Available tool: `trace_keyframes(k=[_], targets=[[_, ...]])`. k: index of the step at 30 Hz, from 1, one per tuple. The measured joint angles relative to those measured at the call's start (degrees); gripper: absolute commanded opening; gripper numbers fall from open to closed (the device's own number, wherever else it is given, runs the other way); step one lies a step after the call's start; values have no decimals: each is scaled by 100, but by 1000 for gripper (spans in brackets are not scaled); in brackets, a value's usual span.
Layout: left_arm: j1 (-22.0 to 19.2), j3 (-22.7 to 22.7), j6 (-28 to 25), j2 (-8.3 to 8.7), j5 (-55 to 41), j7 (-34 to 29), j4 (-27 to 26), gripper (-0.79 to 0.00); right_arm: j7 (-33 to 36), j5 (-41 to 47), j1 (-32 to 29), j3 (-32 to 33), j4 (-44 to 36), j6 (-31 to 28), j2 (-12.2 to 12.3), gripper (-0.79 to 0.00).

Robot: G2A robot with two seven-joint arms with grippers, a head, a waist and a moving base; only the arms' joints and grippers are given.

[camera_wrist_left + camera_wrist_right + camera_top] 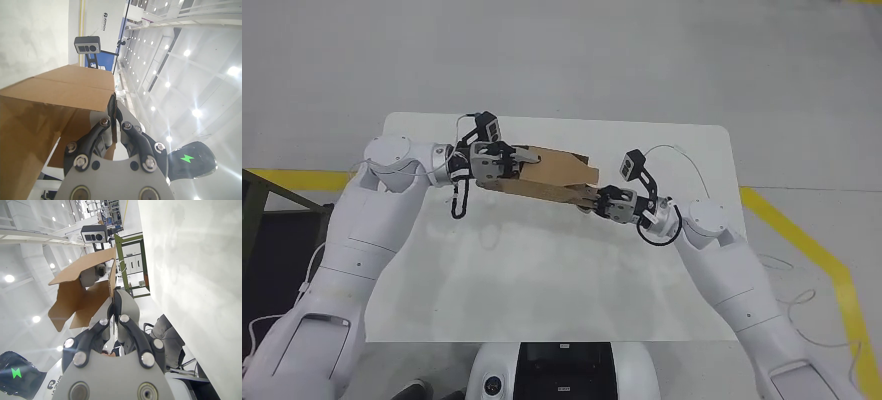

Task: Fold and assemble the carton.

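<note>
A brown cardboard carton [554, 175] hangs above the white table [542, 280], held between both arms and partly opened into a sleeve. My left gripper [514, 160] is shut on the carton's left end; in the left wrist view its fingertips [114, 106] pinch a panel edge of the carton [56, 94]. My right gripper [592, 200] is shut on the carton's right end. In the right wrist view, the right gripper [114, 298] clamps a thin wall of the carton [83, 291], whose loose flaps hang open toward the camera.
The white table extends in front of the carton with free room. A yellow floor line [802, 230] runs to the right of the table, and a dark frame [267, 200] stands at the left edge.
</note>
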Motion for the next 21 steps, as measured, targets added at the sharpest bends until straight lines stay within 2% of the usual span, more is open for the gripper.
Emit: trace_keyframes(k=[7,8,12,13,14,17,21], targets=[[-99,142,-131,-43,86,96,143,-785,61,-19,-72,48,-154,47,21,-785],[-113,155,-133,-49,65,79,167,-785,61,-25,-84,58,-171,56,25,-751],[-149,161,-126,-54,0,-56,232,-785,-1,-63,-104,95,-153,80,36,-372],[-154,151,-127,-52,-10,-80,245,-785,-24,-71,-105,102,-142,81,37,-197],[-155,130,-135,-48,-22,-97,263,-785,-53,-75,-107,115,-128,77,38,-120],[-145,73,-156,-36,-34,-104,294,-785,-102,-73,-119,161,-119,50,46,-40],[-114,28,-173,-22,-18,-104,290,-785,-161,-126,-155,260,-163,6,71,-3]])
